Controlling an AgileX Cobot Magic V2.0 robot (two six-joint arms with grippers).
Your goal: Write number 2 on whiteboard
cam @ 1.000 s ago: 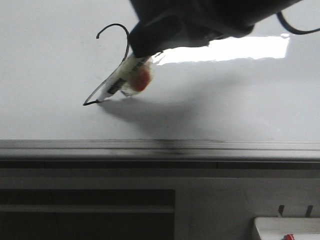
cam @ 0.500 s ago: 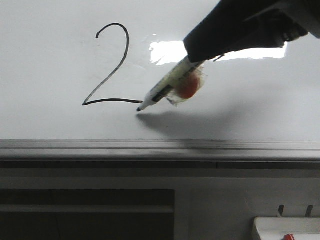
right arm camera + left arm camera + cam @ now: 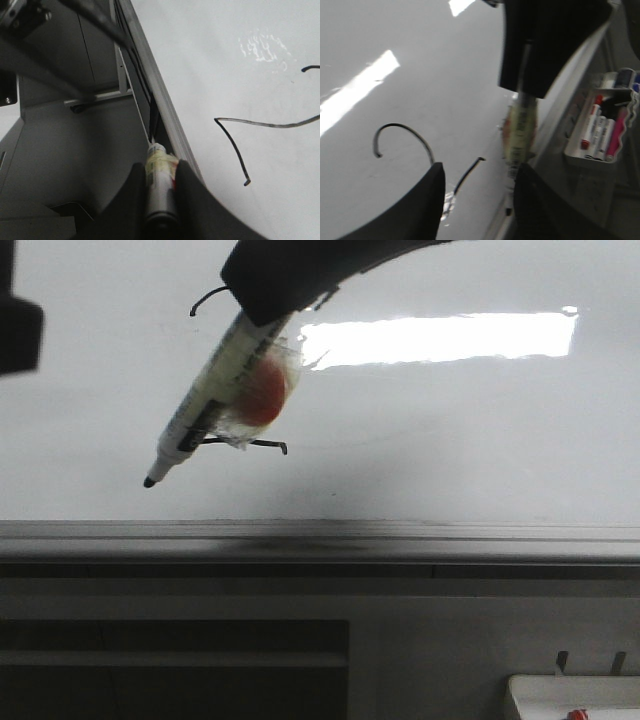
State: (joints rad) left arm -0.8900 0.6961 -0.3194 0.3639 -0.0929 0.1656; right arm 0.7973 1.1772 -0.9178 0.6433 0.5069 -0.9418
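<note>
Black number 2 [image 3: 262,444] on whiteboard [image 3: 450,460], front view, half hidden behind marker [image 3: 205,405] clamped in right gripper [image 3: 262,302], tip off board above grey edge strip [image 3: 320,537]. Left wrist: left gripper [image 3: 477,192] fingers apart, empty, over the 2; marker tray [image 3: 600,125] beyond edge. Right wrist: fingers [image 3: 131,200] pinched on marker barrel.

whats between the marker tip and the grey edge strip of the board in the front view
Nothing: in the front view, only bare white whiteboard lies between the marker tip and the grey edge strip.
</note>
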